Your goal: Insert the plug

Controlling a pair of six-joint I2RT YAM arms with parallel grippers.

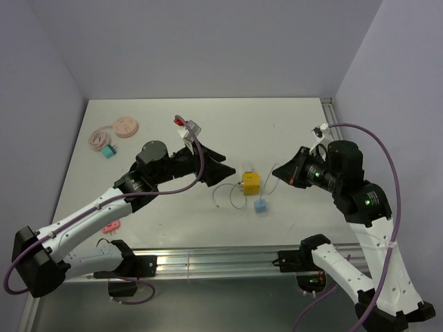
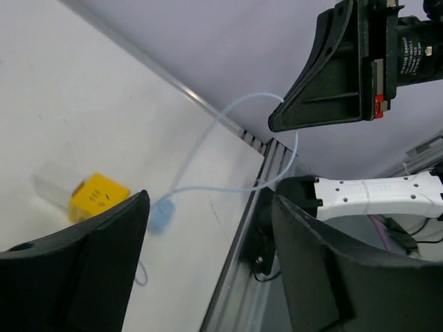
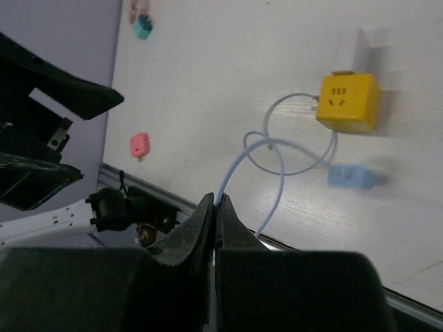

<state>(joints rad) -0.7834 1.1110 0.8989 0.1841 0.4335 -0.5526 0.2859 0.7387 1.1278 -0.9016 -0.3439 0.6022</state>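
Plug (image 1: 260, 205) or cable (image 3: 282, 169): which do the right fingers (image 3: 197, 232) have?

The cable. They are pressed together with the thin pale line pinched at their very tips. They sit up off the bench (image 1: 291, 124), to the right of the yellow socket cube (image 1: 250, 182). The plug itself, small and light blue, lies flat on the bench just beside the cube, on its near side, not plugged in.

And the arm behind those fingers?

Its elbow is bent and the forearm comes in from the right of the cube. The wrist is about level, with the tips aimed leftward at the cube. The cable loops from the tips down to the bench near the cube and on toward the plug.

The left fingers (image 2: 325, 256)?

Spread wide, holding nothing and touching nothing. They hover left of the cube, pointing at it. Between them the wrist view shows cube and plug, both blurred.

That arm's pose?

It stretches from its base on a slant toward the cube, with the wrist turned to the right.

Anything else around?

A clear-white block (image 3: 356, 45) touches the cube's far side. Well to the cube's left are a pink disc (image 1: 125, 126) with a coiled lead and a teal piece (image 1: 109, 151) near it. A small pink piece (image 1: 111, 227) lies by the bench's near edge.
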